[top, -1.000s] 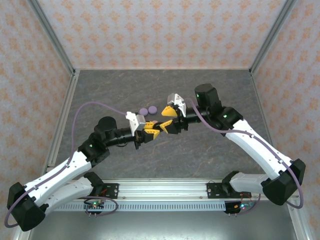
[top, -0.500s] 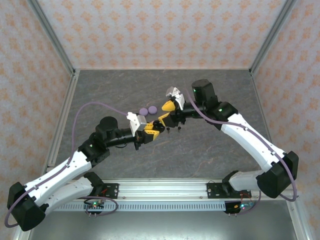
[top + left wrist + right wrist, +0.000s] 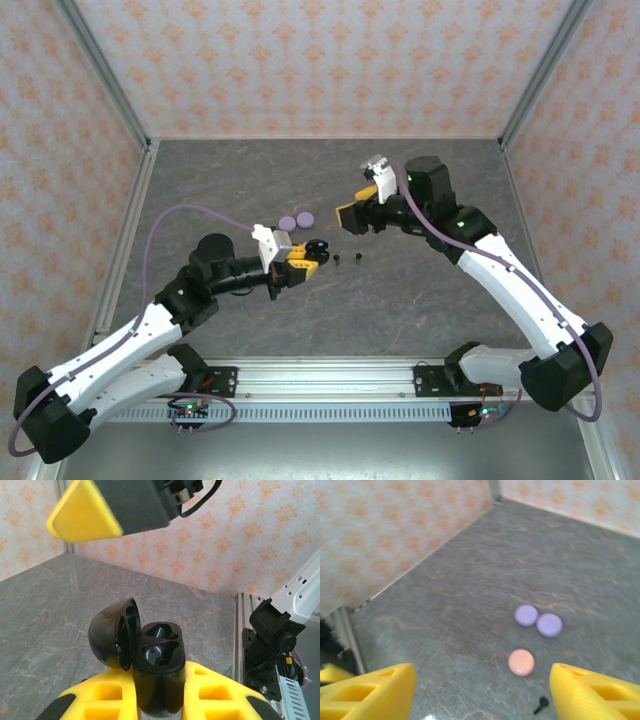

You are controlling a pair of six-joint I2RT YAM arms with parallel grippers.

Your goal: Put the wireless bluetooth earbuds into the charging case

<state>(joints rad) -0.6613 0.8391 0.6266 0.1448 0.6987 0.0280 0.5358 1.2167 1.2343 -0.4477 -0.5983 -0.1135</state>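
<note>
left hand (image 3: 159, 694) clamping open black case (image 3: 159, 652) (sockets empty), right hand (image 3: 482, 687) spread, fingers (image 3: 370, 692) cut off, earbud (image 3: 540, 704) blurred

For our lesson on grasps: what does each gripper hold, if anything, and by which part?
The left gripper clamps the open black charging case by its lower body, leaving the lid free. The right gripper is open and holds nothing.
</note>
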